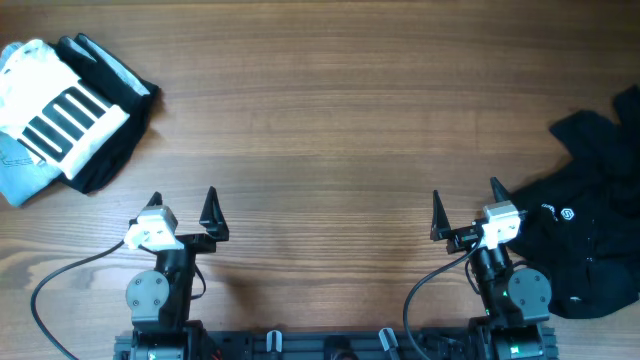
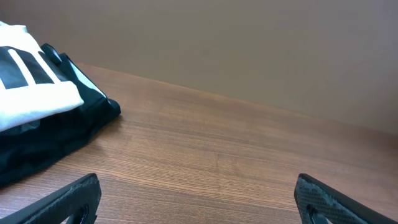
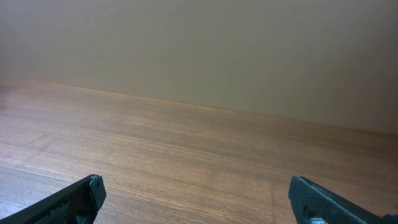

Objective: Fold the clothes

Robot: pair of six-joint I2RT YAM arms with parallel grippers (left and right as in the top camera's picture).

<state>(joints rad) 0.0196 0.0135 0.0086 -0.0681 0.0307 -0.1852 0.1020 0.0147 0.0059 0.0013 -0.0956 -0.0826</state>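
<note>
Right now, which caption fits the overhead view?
Both arms idle, jaws open; black garment crumpled right, striped pile far left.

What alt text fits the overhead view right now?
A crumpled black garment lies at the right edge of the wooden table, beside the right pincer. Both it and the left pincer are open and empty; a striped white garment sits far left.

Both arms are black. The left arm [image 1: 165, 275], at the lower left of the overhead frame, and the right arm [image 1: 495, 270], at the lower right, each carry a white wrist block [image 1: 150, 230] and trail a looping black cable [image 1: 40, 295]. The fingers [image 2: 68, 202] are dark, tapered and weave-textured.
</note>
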